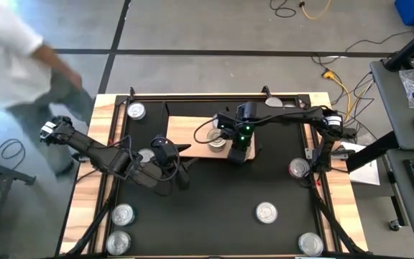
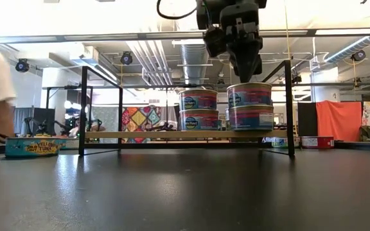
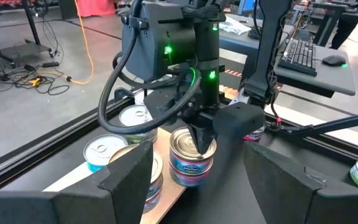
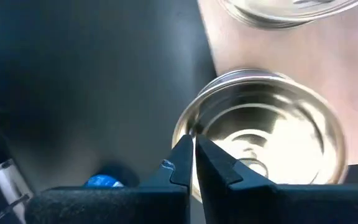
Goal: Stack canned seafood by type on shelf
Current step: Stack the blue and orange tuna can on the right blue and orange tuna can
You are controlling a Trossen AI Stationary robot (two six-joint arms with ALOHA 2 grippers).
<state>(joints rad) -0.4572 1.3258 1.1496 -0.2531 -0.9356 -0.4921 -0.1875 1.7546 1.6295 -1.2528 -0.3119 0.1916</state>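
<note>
The shelf (image 1: 185,133), a light-wood board with black frame ends (image 2: 83,109), stands on the black mat. Two stacks of canned seafood rest on it, each of two tins: one (image 2: 198,109) and, to its right in the low view, another (image 2: 250,106). My right gripper (image 2: 248,72) is shut and points steeply down right over the right stack's top tin (image 3: 191,155). My left gripper (image 3: 197,186) hovers open to the shelf's left (image 1: 171,162), level, facing the stacks, with nothing between its fingers. Loose tins (image 1: 267,211) (image 1: 123,214) lie on the mat. My right gripper's shut fingertips (image 4: 185,155) stand at the rim (image 4: 194,118) of the right stack's top tin, coming from above. I cannot tell whether they touch it. The tin sits level on the tin below it.
More tins lie at the mat's corners (image 1: 136,110) (image 1: 310,243) (image 1: 118,242), and a reddish one (image 1: 298,167) lies at the right. A flat teal and yellow tin (image 2: 34,146) sits left of the shelf. A person in white (image 1: 13,50) stands past the table's far left corner.
</note>
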